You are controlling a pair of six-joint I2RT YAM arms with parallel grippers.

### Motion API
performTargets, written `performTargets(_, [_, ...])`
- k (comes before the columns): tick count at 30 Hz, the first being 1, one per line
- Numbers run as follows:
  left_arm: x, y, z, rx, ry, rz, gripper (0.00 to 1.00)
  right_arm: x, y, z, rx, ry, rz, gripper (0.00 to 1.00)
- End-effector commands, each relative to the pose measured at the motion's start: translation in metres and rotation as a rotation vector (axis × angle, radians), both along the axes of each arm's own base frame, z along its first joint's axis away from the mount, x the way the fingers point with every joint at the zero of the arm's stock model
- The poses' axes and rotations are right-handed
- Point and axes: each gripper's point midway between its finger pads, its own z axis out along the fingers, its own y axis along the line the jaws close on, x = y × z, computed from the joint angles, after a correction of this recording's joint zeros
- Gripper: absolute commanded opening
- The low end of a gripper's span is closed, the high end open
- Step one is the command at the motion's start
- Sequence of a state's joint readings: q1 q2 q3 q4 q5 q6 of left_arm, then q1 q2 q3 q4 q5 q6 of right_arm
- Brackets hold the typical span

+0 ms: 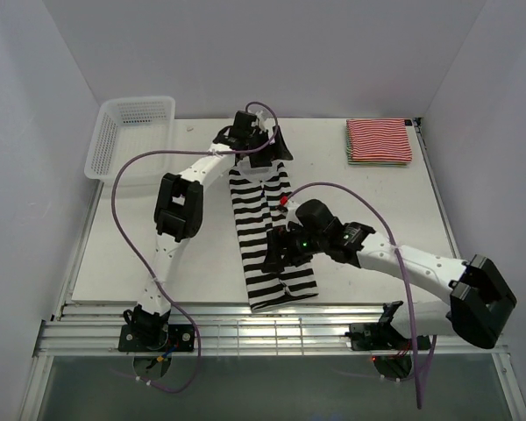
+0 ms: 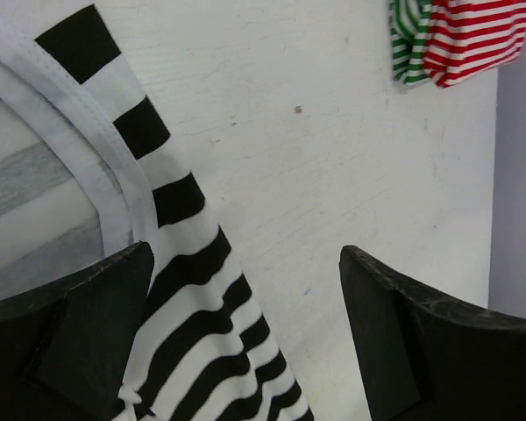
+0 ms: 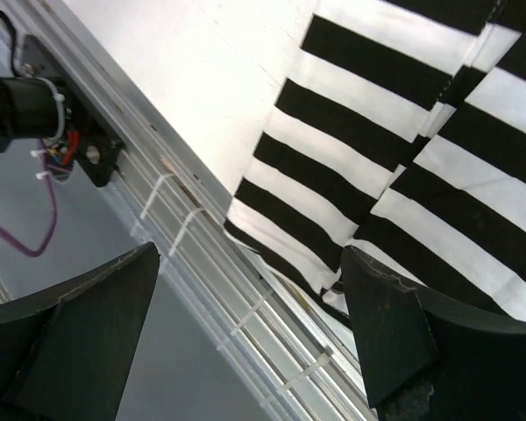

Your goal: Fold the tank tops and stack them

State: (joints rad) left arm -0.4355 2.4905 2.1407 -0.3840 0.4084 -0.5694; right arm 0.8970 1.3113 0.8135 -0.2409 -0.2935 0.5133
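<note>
Black-and-white broad-striped cloth tank top [image 1: 267,230] lies lengthwise, frame ctr, on white counter [image 1: 381,206]. L hand [image 2: 245,254] at upper end, R hand [image 3: 252,254] over lower end: both spread wide, nothing gripped.

Bare pale grey walls are closing the cell in on three sides, back wall [image 1: 263,53], left wall [image 1: 26,193] and right wall [image 1: 500,132], all plain and running down to the far and side edges of the white table [image 1: 206,272]. The tabletop is showing small scuffs and dark specks up close, and a strip of slotted aluminium rails [image 1: 245,338] is running along its near edge with white zip ties [image 3: 162,197] looped on it. Soft even light is falling from above and glinting off the rails, with a dull grey-green floor [image 1: 272,386] lying below the near edge.
</note>
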Motion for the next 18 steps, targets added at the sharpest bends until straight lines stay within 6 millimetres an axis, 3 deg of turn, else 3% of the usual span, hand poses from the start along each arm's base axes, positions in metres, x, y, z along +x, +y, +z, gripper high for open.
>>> performTargets(1, [-0.018,-0.003,0.15,-0.114,-0.218,-0.063,0.98,0.002,-0.01,0.026,0.029,-0.052,-0.029,0.9])
performTargets(4, [-0.037,0.0,0.186,-0.141,-0.246,-0.089,0.98,0.004,-0.027,0.029,0.023,-0.061,-0.076,0.9])
performTargets(6, [-0.051,0.003,0.193,-0.129,-0.23,-0.093,0.98,0.006,-0.042,0.027,0.014,-0.061,-0.105,0.9])
performTargets(7, [-0.061,0.007,0.181,-0.105,-0.192,-0.09,0.98,0.006,-0.046,0.026,0.014,-0.057,-0.111,0.9])
performTargets(8, [-0.075,0.015,0.195,-0.095,-0.2,-0.079,0.98,0.009,-0.052,0.025,0.02,-0.048,-0.124,0.9])
performTargets(9, [-0.086,0.018,0.19,-0.077,-0.18,-0.068,0.98,0.008,-0.056,0.022,0.02,-0.041,-0.123,0.9])
performTargets(10, [-0.095,0.025,0.185,-0.052,-0.165,-0.044,0.98,0.008,-0.061,0.019,0.013,-0.024,-0.127,0.9])
performTargets(11, [-0.123,0.039,0.167,-0.019,-0.105,-0.029,0.98,0.009,-0.066,0.016,0.014,-0.005,-0.136,0.9])
performTargets(14, [-0.177,0.058,0.131,0.01,0.039,0.045,0.98,0.006,-0.083,0.0,-0.022,0.033,-0.159,0.9])
performTargets(15, [-0.219,0.068,0.106,0.028,0.124,0.058,0.98,0.004,-0.086,-0.003,-0.022,0.036,-0.158,0.9])
performTargets(17, [-0.259,0.076,0.082,0.049,0.203,0.073,0.98,-0.004,-0.092,-0.013,-0.021,0.077,-0.145,0.9])
performTargets(18, [-0.297,0.084,0.063,0.065,0.257,0.054,0.98,-0.008,-0.093,-0.017,-0.019,0.096,-0.137,0.9])
